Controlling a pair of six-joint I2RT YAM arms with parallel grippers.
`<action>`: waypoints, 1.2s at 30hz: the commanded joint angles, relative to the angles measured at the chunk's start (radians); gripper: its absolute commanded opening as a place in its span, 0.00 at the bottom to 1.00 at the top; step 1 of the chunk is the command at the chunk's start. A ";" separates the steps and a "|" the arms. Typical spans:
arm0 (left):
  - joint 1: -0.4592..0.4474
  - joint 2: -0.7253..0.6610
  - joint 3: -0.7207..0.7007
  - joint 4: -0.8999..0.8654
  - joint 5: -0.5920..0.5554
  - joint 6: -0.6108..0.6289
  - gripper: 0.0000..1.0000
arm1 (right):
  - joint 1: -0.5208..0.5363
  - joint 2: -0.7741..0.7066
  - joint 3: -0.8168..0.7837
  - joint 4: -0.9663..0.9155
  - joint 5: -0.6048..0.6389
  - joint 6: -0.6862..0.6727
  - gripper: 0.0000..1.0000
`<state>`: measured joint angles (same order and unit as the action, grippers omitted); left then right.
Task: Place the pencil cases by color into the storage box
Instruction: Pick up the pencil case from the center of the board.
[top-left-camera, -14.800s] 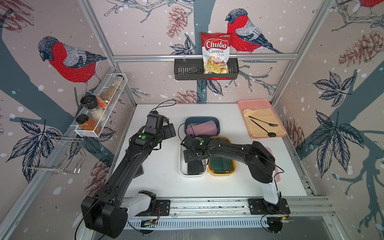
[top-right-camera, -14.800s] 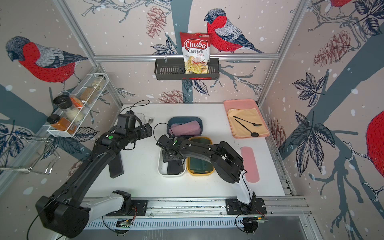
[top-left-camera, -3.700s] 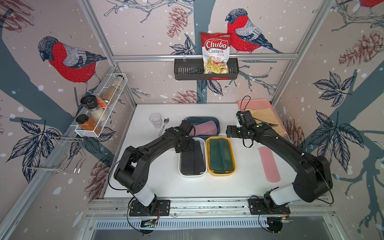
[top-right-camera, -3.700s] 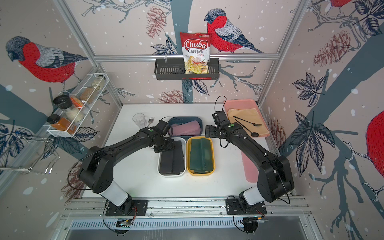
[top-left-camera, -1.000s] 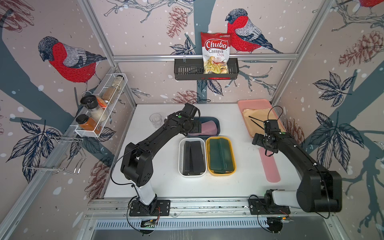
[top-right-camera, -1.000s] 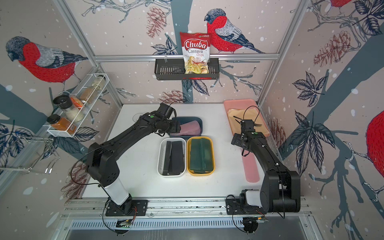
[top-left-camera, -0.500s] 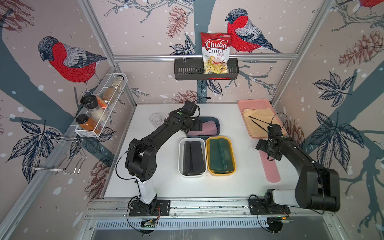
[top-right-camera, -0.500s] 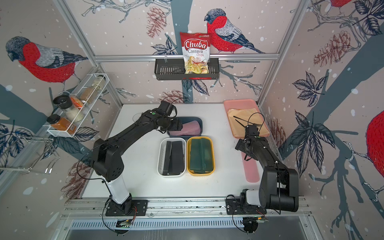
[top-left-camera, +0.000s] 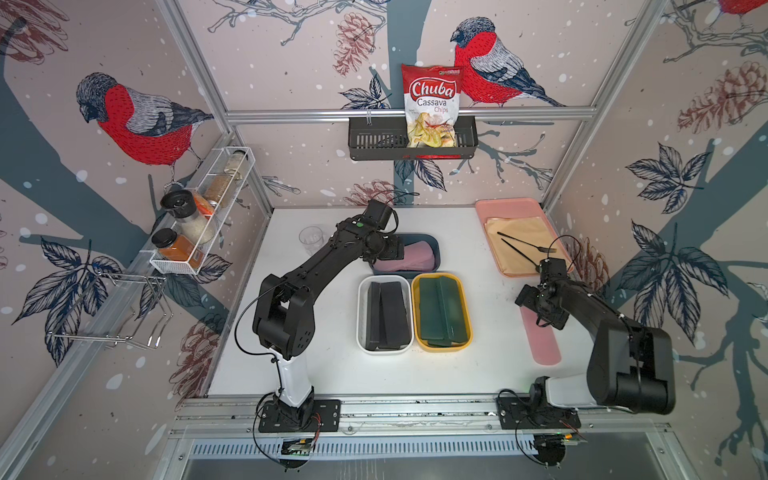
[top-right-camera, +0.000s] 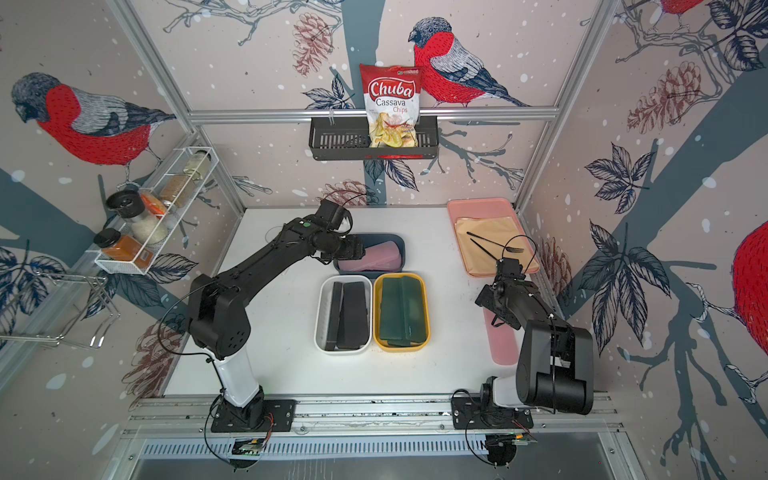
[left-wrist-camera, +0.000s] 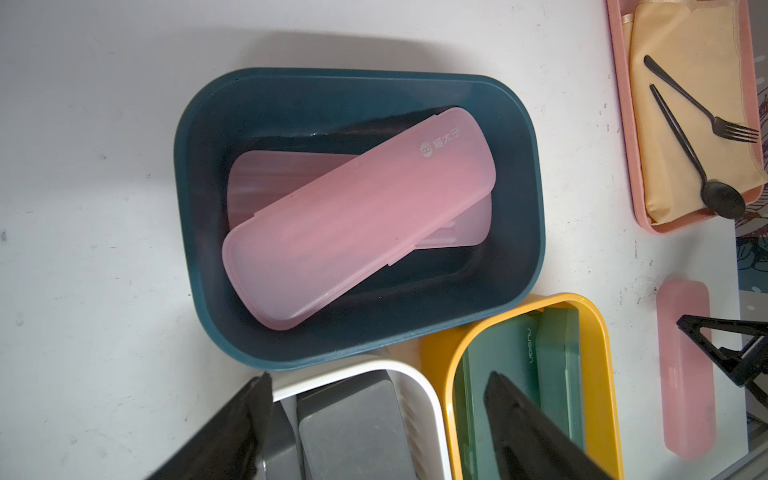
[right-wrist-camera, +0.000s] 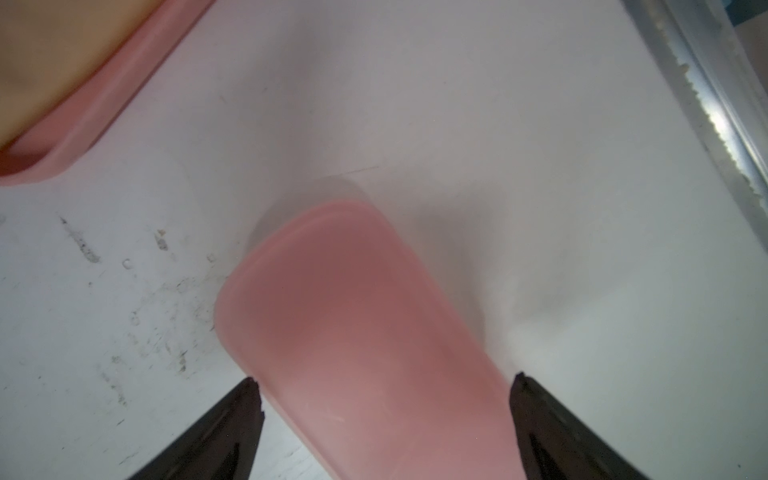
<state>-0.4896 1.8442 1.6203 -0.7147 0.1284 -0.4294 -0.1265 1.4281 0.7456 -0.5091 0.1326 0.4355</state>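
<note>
One pink pencil case (top-left-camera: 540, 336) (right-wrist-camera: 365, 332) lies flat on the white table at the right. My right gripper (top-left-camera: 525, 299) (right-wrist-camera: 386, 384) hangs low over its far end, open, one finger on each side and not clamped on it. Two more pink cases (left-wrist-camera: 357, 216) lie crossed in the dark blue tub (top-left-camera: 434, 245). My left gripper (top-left-camera: 392, 253) (left-wrist-camera: 380, 378) hovers over that tub's near left side, open and holding nothing. Black cases (top-left-camera: 388, 313) fill the white tub (top-left-camera: 361, 316), and dark green cases (top-left-camera: 440, 307) fill the yellow tub (top-left-camera: 467, 316).
A large pink tray (top-left-camera: 490, 208) with a tan cloth, black fork and spoon sits at the back right, just beyond the right gripper. A clear glass (top-left-camera: 311, 239) stands at the back left. The metal frame rail (right-wrist-camera: 715, 104) runs close beside the loose pink case.
My right gripper has moved to the right, over the far end of the loose pink case. My left gripper has shifted slightly above the blue tub.
</note>
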 joint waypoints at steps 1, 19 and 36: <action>0.006 -0.006 0.000 -0.001 -0.001 0.005 0.84 | -0.005 0.029 0.007 0.030 -0.019 -0.020 0.97; 0.005 0.020 0.000 0.016 0.021 -0.023 0.84 | 0.097 0.113 0.039 0.055 -0.100 -0.020 0.97; 0.006 0.018 -0.011 0.027 0.023 -0.041 0.84 | 0.113 0.148 0.108 -0.017 -0.072 -0.103 1.00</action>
<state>-0.4866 1.8652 1.6115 -0.7113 0.1505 -0.4656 -0.0093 1.5719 0.8543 -0.4938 0.0494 0.3656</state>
